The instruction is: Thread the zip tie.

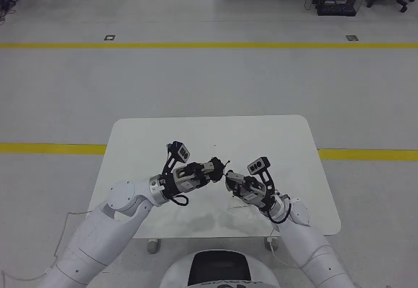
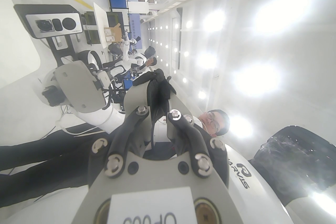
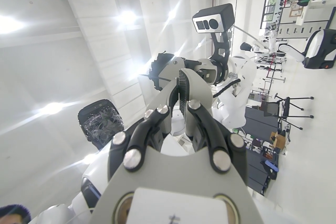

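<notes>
Hovering above the white tabletop (image 1: 266, 137), the left end effector (image 1: 214, 170) is clamped closed on the thin black zip tie (image 3: 155, 77). Just beside it, the right end effector (image 3: 181, 78) pinches the tie's other end, its fingers almost together.

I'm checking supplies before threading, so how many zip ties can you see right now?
1. A black zip tie sticks out of the left gripper, above the table and near the right gripper. Others may be hidden.
</notes>
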Robot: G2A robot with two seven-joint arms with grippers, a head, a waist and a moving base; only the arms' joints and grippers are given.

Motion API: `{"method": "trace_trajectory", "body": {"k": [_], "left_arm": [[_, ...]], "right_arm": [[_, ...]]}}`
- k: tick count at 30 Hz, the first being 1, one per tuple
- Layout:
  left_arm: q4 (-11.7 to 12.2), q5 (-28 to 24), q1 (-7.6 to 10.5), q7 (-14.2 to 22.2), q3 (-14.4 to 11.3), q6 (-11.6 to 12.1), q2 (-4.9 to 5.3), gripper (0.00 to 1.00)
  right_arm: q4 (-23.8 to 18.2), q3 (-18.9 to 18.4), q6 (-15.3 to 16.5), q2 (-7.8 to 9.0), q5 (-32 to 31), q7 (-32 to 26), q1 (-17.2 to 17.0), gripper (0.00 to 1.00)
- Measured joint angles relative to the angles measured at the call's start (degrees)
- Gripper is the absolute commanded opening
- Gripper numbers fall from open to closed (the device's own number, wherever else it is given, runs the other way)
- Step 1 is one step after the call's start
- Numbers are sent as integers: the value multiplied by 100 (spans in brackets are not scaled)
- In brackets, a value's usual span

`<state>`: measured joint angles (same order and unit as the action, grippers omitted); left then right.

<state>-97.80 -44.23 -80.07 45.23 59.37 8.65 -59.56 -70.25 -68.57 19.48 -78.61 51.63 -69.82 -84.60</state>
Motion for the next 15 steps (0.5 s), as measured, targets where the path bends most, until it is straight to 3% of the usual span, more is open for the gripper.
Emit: {"method": "trace_trajectory", "body": {"k": [15], "left_arm": [[0,0,0,0,0,0,0,0]], "right_arm": [[-19,-37,0,19,-188,96,-31,0]]}}
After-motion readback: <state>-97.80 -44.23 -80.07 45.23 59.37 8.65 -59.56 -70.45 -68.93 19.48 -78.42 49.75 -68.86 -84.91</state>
